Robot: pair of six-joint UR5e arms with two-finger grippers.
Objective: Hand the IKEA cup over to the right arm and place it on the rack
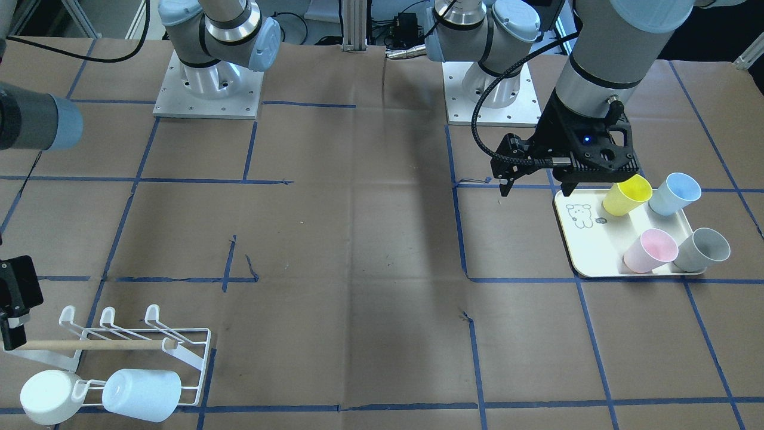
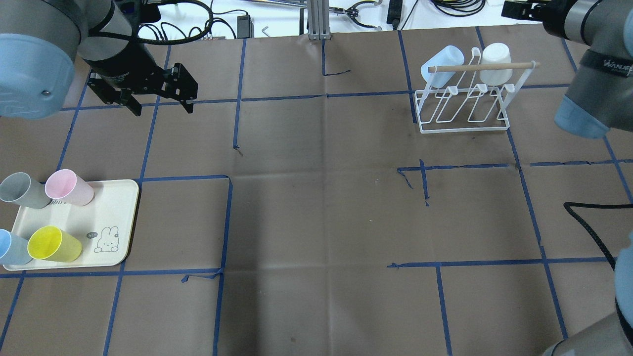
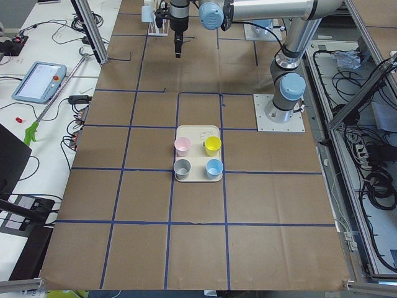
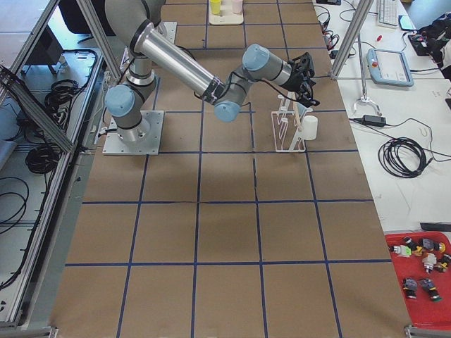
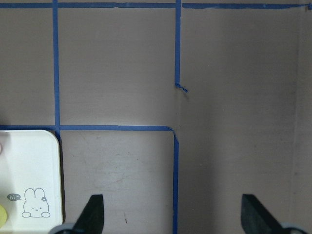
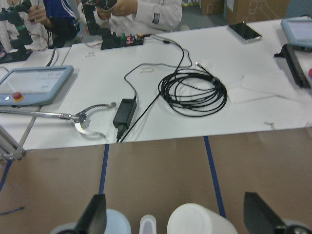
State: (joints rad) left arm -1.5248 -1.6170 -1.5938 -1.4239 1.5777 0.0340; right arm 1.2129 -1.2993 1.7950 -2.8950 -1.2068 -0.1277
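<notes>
Four cups stand upright on the cream rabbit tray [image 2: 111, 207]: grey [image 2: 20, 190], pink [image 2: 69, 187], blue [image 2: 11, 247] and yellow [image 2: 53, 244]. My left gripper [image 2: 160, 106] hangs open and empty above the table, beyond the tray and apart from the cups; its wrist view shows only the tray's corner [image 5: 29, 165]. The white wire rack [image 2: 462, 129] with its wooden dowel [image 2: 482, 66] holds a pale blue cup [image 2: 442, 64] and a white cup [image 2: 496, 62]. My right gripper [image 6: 176, 217] is open and empty high above these two cups.
Brown paper with blue tape lines covers the table. Both arm bases [image 1: 209, 89] stand at the robot's side. Beyond the rack a white bench holds a coiled cable [image 6: 192, 90] and a teach pendant [image 6: 29, 83]; people stand there.
</notes>
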